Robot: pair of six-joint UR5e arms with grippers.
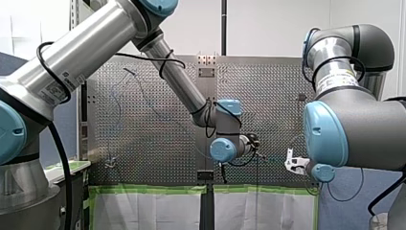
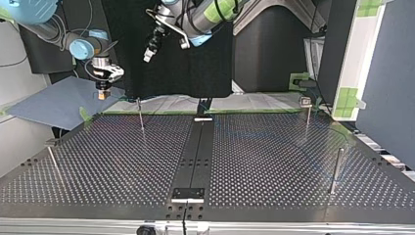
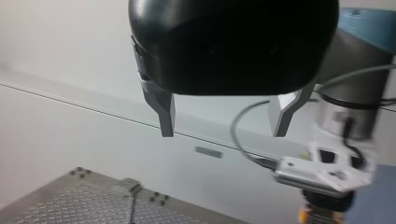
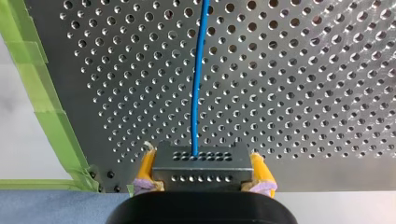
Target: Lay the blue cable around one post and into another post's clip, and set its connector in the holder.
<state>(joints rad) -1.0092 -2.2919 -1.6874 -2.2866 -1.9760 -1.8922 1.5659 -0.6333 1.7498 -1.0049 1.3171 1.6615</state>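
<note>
Connector (image 4: 201, 169) clenched in our right tool (image 4: 201, 158); blue cable (image 4: 198, 70) runs over bench (image 4: 303, 93); left tool (image 3: 223, 133) released; we judge routing, seating outstanding.

Both are the same build, my left arm (image 1: 86, 52) and my right arm (image 1: 354, 124): fat silver tubes, dark grey joints with light blue round caps (image 1: 222, 149), white labels (image 1: 60, 84) with black print, and black cables (image 1: 64, 163) strung along them. My left gripper (image 3: 223, 133) is a rounded black lump with two grey metal fingers (image 3: 167, 109). My right gripper (image 4: 204, 168) has yellow pads (image 4: 147, 163) with purplish ends and a white bracket (image 3: 336, 163) by its wrist.
</note>
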